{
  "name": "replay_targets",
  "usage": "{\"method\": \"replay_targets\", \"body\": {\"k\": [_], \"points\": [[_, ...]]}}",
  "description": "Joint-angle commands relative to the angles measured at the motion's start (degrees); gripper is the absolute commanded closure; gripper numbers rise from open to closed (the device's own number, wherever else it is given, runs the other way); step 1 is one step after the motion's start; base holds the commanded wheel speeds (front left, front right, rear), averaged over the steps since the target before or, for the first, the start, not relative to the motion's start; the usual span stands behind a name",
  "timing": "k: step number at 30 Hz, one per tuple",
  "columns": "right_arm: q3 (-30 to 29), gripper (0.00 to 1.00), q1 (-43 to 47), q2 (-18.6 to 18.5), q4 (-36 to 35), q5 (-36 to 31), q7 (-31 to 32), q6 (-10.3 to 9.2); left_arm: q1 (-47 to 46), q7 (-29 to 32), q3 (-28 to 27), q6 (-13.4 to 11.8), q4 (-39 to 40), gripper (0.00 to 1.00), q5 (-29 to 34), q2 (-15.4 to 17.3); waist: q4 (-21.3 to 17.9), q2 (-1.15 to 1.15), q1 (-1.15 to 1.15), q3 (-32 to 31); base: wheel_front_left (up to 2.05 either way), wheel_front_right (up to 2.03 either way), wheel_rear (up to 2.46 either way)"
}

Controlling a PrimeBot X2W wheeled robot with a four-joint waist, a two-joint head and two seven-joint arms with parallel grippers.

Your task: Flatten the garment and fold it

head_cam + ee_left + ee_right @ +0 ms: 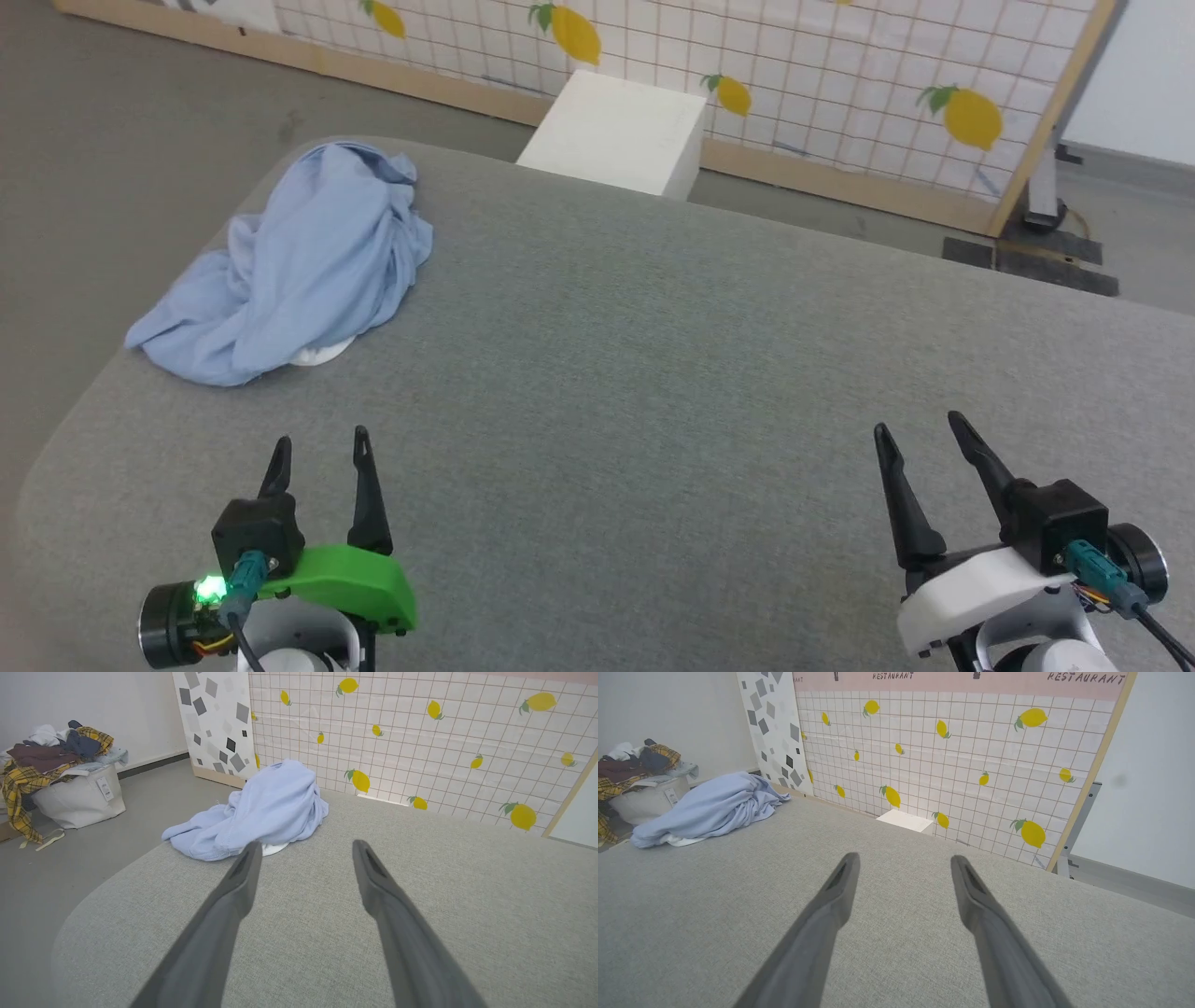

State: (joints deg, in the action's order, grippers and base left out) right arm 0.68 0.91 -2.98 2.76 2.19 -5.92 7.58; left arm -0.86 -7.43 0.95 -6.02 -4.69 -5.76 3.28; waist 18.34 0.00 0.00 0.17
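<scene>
On the grey padded table (672,373), at its 10 o'clock corner in the head view, the garment (289,266) lies in a crumpled heap close to the left edge. It is well apart from both grippers.

**Gripper state.** The left gripper (322,436) and the right gripper (917,423) both hover over the near table edge with fingers spread and nothing between them. The heap lies at about 12 o'clock from the left gripper and 10 o'clock from the right.

**Handling.**
- The fabric is judged light, soft and limp. It will drape and slide on the cloth surface and will not keep any shape.
- A pinch is likely to catch several layers at once, so take a single outer edge.
- Recommended hold points:
  - the loose tail at the heap's 8 o'clock end
  - the free folds at its 2 o'clock end
- There is no breakage risk. The main hazard is dragging the garment over the nearby table edge.

**Orientation.**
- The heap's long axis runs roughly from 8 o'clock to 2 o'clock in the head view, with the ridges of its folds following that line.
- A white patch (322,355) shows under the near edge at 6 o'clock. It is probably the collar, so the neck would face the robot.
- Sleeves and hem cannot be told apart in the folds.
</scene>
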Motion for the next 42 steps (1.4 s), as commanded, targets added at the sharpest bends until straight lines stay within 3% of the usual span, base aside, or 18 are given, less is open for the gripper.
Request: {"method": "replay_targets", "body": {"k": [1, 42], "points": [[0.1, 0.00, -0.3, 0.1, 0.2, 0.6, -0.6, -0.05, 0.1, -0.7, 0.0, -0.5, -0.3, 0.00, -0.7, 0.1, 1.0, 0.00, 0.00, -0.1, 0.00, 0.00, 0.00], [0.4, 0.00, -0.5, 0.1, 1.3, 2.3, -3.6, -0.07, 0.3, -5.5, -0.1, -4.3, -2.4, 0.00, -3.8, -0.3, 13.4, 0.00, 0.00, 0.7, 0.00, 0.00, 0.00]]}}
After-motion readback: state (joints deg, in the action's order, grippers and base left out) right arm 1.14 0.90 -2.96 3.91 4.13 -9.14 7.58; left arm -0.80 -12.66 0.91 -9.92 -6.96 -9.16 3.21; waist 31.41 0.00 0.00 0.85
